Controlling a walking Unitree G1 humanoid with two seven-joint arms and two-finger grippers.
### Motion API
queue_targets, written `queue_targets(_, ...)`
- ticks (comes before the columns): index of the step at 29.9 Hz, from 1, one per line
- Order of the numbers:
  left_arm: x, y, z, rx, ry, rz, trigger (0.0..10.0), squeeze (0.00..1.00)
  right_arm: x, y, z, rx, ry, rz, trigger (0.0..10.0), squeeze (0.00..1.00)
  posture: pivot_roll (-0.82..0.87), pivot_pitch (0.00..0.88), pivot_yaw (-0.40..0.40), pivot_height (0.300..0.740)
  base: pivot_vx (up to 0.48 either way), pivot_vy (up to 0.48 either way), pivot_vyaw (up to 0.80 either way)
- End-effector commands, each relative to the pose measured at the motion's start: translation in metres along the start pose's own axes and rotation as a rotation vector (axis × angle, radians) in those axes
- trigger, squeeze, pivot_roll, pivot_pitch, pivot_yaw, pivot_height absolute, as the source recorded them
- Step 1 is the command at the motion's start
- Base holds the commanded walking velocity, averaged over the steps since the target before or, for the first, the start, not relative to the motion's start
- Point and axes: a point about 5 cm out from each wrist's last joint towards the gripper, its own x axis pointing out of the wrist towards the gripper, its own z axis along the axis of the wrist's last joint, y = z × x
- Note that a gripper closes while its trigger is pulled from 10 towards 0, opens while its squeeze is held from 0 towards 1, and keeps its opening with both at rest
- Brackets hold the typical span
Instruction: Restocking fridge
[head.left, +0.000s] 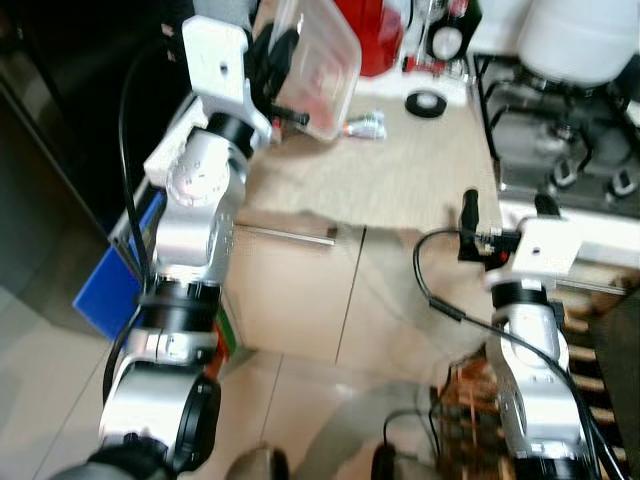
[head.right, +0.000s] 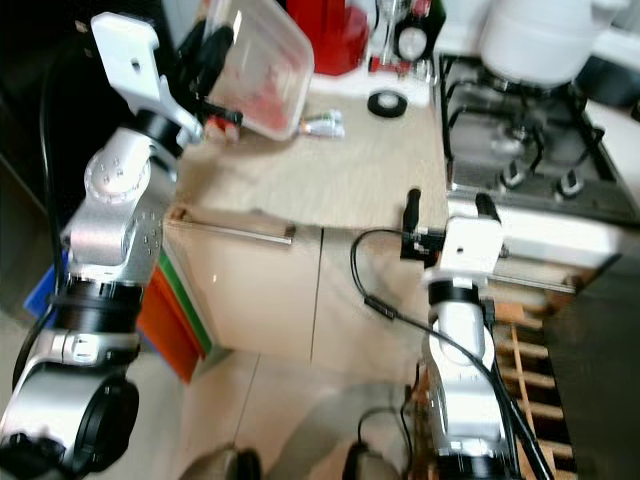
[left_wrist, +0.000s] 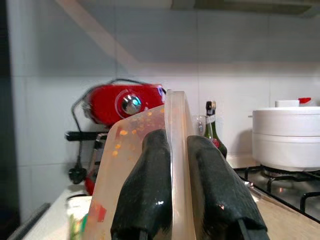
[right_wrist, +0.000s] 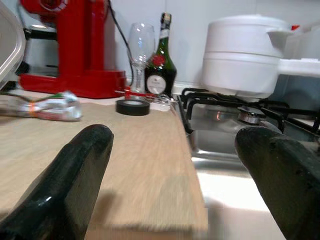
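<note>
A clear plastic food container with reddish contents is held tilted on its edge above the left end of the wooden counter. My left gripper is shut on its rim; the black fingers pinch the rim of the container in the left wrist view. My right gripper is open and empty, low at the counter's front edge beside the hob; its fingers stand wide apart.
A red appliance, a wine glass, a dark bottle, a roll of black tape and a foil packet sit at the counter's back. A white pot stands on the gas hob. Cabinet doors with a bar handle are below.
</note>
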Motion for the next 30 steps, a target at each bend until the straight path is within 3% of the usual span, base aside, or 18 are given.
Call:
queue_targets(1,0.0047,-0.0038,0.0117,0.025,-0.053,-0.024,10.0,0.00,-0.0003,-0.0017,-0.0010,-0.008,-0.001,-0.008,10.0,0.00,0.01,0.051,0.022,0.740,-0.292,0.000,0.00)
queue_targets(30,0.0000,-0.0004,0.0026,0.011,-0.019,-0.019,10.0,0.00,-0.0049,-0.0017,-0.0073,0.000,0.017,-0.003,10.0,0.00,0.01,0.058,0.027,0.740,-0.288,0.000,0.00)
